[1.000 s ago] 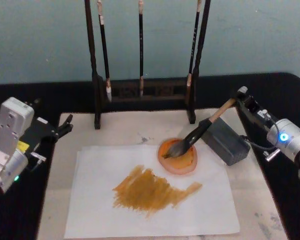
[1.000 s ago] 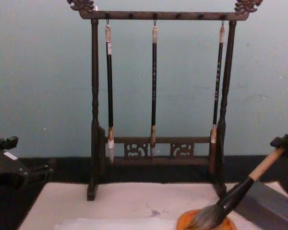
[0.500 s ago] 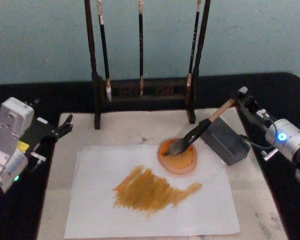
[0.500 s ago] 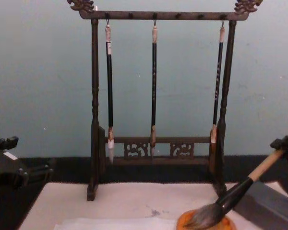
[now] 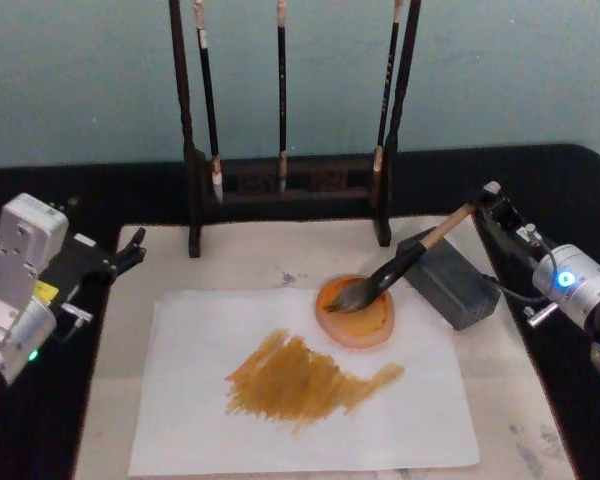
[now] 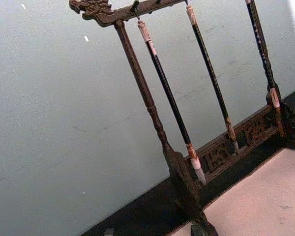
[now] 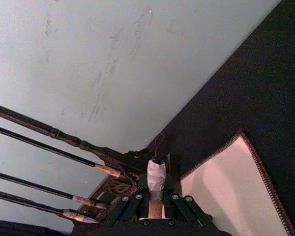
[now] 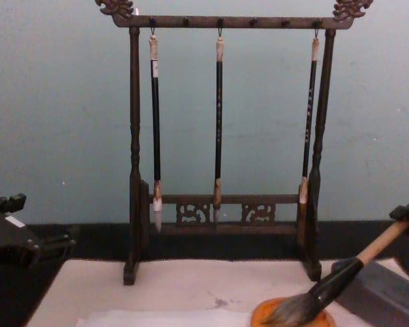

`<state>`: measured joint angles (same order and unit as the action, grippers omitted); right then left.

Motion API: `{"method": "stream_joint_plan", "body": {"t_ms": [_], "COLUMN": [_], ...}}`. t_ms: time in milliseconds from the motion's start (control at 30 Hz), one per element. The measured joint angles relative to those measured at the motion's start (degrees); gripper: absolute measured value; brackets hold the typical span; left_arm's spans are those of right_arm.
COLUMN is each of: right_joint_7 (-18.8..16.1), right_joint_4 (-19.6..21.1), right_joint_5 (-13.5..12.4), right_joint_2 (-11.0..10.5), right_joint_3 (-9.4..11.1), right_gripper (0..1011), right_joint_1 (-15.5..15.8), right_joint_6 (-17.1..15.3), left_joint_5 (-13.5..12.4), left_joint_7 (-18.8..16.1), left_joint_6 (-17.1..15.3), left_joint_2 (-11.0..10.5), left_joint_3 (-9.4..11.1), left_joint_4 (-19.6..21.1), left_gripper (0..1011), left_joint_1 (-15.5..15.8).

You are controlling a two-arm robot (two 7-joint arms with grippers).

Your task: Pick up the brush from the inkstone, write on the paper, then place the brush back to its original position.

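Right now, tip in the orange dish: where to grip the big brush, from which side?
Grip the brush by its pale handle near the white end cap, from the robot's right: the handle slants up that way over the grey block, bristles down in the orange dish. The right gripper holds it there.

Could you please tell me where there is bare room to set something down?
Bare: the mat strip between the brush stand and the paper; the paper's near corners. Crowded: back right, where the dish, grey block and brush, held by the right gripper, cluster. Left gripper parked left.
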<state>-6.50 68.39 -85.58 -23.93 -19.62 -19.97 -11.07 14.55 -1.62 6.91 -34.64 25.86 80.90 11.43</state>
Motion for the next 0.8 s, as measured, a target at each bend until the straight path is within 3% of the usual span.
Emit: {"method": "stream_joint_plan", "body": {"t_ms": [533,800], "right_joint_7": [-0.20,-0.17], "right_joint_4": [-0.04,-0.04], "right_joint_5": [-0.33,-0.26], "right_joint_2": [-0.09,-0.05], "right_joint_3": [-0.18,-0.14], "right_gripper": [178,448], "right_joint_1": [-0.04,-0.05], "right_joint_6": [0.05,0.02], "left_joint_5": [0.00,0.00], "left_joint_7": [0.00,0.00], "left_joint_6": [0.00,0.00], "left_joint_2": [0.00,0.00], "left_joint_3": [0.00,0.00], "left_joint_4": [0.00,0.00], "left_gripper": [1010,1010], "left_joint_1": [0.00,0.00]}}
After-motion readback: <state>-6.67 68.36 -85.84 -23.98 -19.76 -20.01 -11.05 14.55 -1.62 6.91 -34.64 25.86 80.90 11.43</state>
